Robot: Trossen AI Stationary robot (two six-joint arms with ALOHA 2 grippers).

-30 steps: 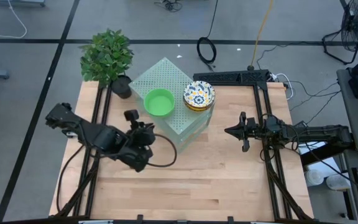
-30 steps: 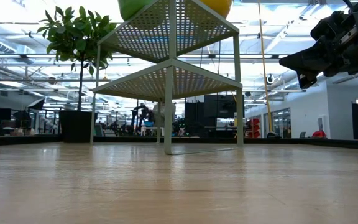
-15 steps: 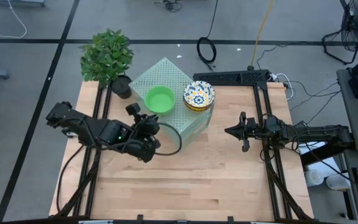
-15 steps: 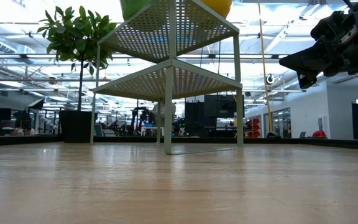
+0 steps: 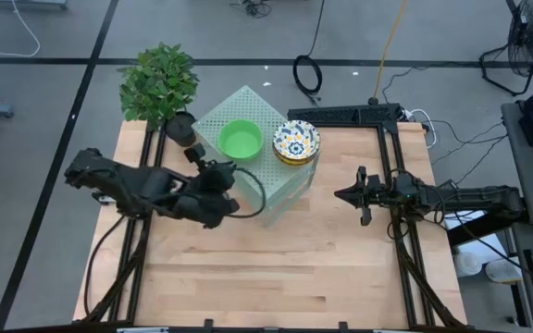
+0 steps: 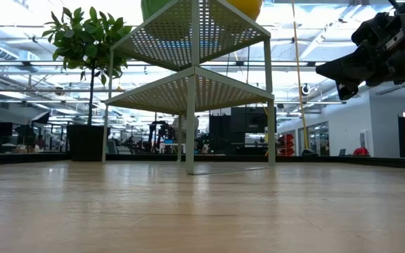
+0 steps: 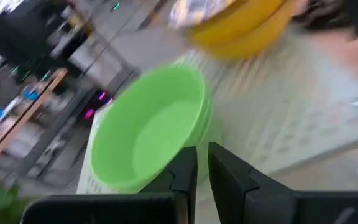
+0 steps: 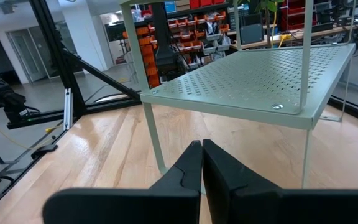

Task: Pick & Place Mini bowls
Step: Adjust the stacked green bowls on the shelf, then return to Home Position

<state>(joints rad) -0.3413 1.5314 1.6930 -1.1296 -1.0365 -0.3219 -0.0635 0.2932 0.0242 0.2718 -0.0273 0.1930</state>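
Jaws nearly together on left gripper (image 7: 196,165), empty, near green bowl (image 7: 148,130); right gripper (image 8: 201,163) closed.

Bright even light; left wrist view motion-blurred.

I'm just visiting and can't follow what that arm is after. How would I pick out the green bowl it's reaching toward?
Find the pale green perforated shelf at the table's far edge, beside the potted plant. Two sets of bowls sit on its top level; the green bowl is the one nearer the plant, with the left hand close by. It is plain bright green, while its neighbour, the patterned bowl, is white with blue-and-yellow flowers.
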